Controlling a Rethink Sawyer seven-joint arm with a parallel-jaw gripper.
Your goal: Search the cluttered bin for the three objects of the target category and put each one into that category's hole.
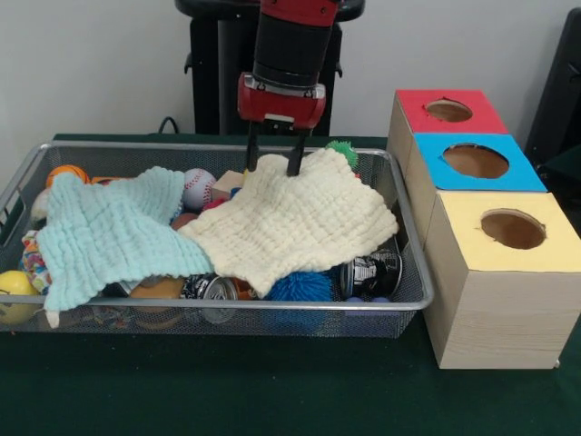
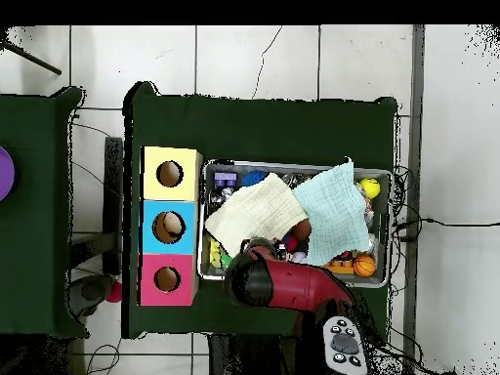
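Observation:
A wire mesh bin [image 1: 413,272] holds mixed clutter under two cloths. A cream cloth [image 1: 295,222] covers its right half and a mint cloth [image 1: 109,232] its left. My gripper [image 1: 273,163] hangs over the cream cloth's far edge, open, with its black fingertips [image 1: 251,156] right at the cloth and nothing between them. A baseball [image 1: 198,188], an orange ball [image 1: 67,173], a yellow ball [image 1: 13,292], a blue spiky ball [image 1: 300,287], a green spiky ball [image 1: 343,150] and cans [image 1: 375,272] peek out. In the overhead view the arm [image 2: 283,283] hides the gripper.
Right of the bin stand three joined boxes with round holes in the top: red [image 1: 448,110] farthest, blue [image 1: 475,160] in the middle, yellow [image 1: 513,228] nearest. From above they lie left of the bin [image 2: 293,166], and the blue box's hole [image 2: 168,227] shows something orange inside.

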